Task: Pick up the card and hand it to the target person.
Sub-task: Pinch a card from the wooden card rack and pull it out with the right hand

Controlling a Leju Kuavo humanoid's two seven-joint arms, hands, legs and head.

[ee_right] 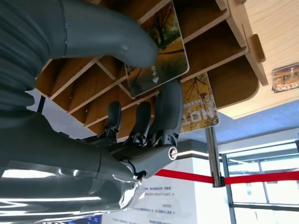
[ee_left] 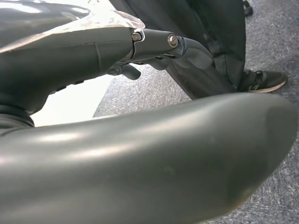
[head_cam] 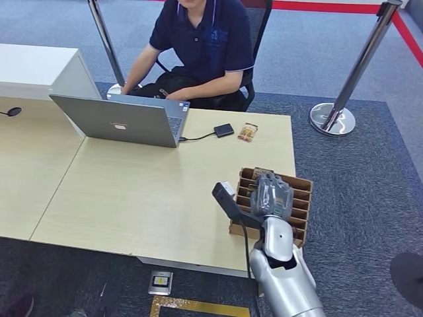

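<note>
My right hand point(head_cam: 271, 195) is over the wooden card rack point(head_cam: 301, 198) at the table's near right corner. In the right wrist view its thumb and a finger pinch a card point(ee_right: 166, 42) printed with autumn trees, which still stands partly in a slot of the rack point(ee_right: 211, 51). A second similar card point(ee_right: 199, 102) sits in the slot behind it. The person point(head_cam: 209, 39), in a dark blue shirt, sits at the far side of the table. My left hand point(ee_left: 105, 51) hangs over grey carpet with its fingers stretched out and nothing in it.
An open laptop point(head_cam: 125, 122) stands in front of the person, with a black device point(head_cam: 223, 130) cabled to it and a loose card point(head_cam: 248, 132) beside that. A barrier post base point(head_cam: 332, 119) stands on the carpet to the right. The table point(head_cam: 139, 191) is bare in the middle.
</note>
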